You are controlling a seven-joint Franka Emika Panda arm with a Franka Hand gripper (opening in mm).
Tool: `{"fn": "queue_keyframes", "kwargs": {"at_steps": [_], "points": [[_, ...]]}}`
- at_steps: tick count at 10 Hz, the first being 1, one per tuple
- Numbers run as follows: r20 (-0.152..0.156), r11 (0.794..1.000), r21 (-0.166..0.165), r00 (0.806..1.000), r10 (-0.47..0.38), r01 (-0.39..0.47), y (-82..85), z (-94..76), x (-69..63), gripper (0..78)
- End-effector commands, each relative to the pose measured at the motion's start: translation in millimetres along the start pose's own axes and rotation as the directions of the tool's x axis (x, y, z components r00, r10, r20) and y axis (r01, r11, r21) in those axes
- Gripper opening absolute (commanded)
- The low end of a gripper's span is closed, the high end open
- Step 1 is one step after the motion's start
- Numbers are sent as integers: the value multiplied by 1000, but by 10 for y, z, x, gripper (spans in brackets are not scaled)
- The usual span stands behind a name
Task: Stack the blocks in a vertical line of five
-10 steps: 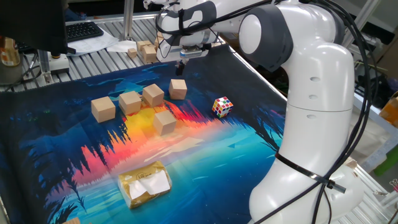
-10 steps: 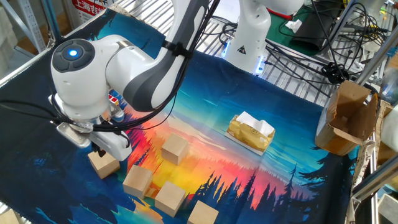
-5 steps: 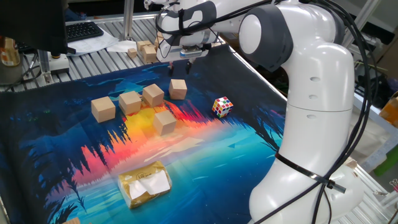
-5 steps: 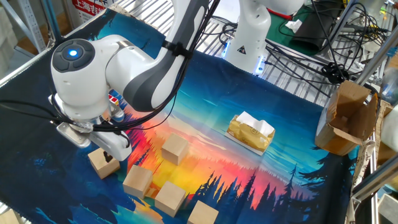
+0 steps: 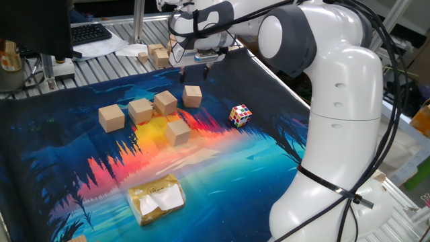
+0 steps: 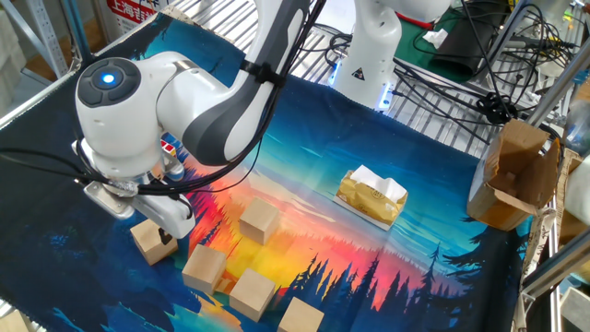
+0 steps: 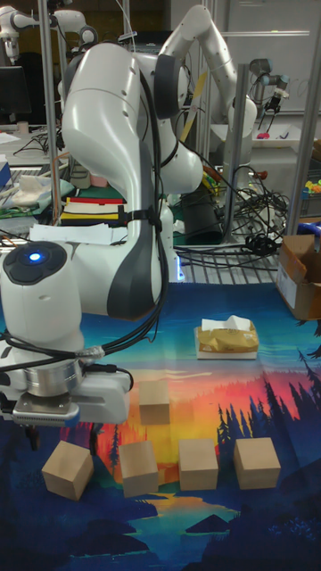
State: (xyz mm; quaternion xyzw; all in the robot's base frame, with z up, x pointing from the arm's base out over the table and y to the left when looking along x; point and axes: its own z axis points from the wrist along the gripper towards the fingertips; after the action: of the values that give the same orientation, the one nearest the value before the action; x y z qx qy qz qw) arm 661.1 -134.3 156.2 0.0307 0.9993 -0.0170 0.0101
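In one fixed view the arm is reaching far across the tabletop (image 5: 282,144), its gripper (image 5: 197,67) pointing straight down and hanging above the farthest of the 5 blocks (image 5: 192,95), not touching it; the jaws are standing narrowly apart and holding nothing. The other 4 blocks are lying in a loose cluster to the left, with the puzzle cube (image 5: 240,115) apart on the right and the wrapped packet (image 5: 156,198) nearer the camera

In the other fixed view the wrist is hiding the jaws, hovering over the leftmost block (image 6: 152,243)

In the tall fixed view the wrist is hanging over the same block (image 7: 68,470), 4 more lying rightward
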Motion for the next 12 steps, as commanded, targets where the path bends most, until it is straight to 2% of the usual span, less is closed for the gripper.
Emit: {"fn": "queue_keyframes", "kwargs": {"at_steps": [1, 4, 6, 9, 12], "points": [[-4, 992, -1, 992, 127, -127, 127, 330, 40, 774], [-13, 988, 1, 987, 157, -157, 125, 347, 38, 774], [-6, 986, 11, 986, 168, -168, 112, 350, 38, 774], [-6, 985, 22, 985, 171, -171, 34, 264, 70, 774], [2, 985, 18, 986, 169, -169, -42, 294, 73, 774]]}}
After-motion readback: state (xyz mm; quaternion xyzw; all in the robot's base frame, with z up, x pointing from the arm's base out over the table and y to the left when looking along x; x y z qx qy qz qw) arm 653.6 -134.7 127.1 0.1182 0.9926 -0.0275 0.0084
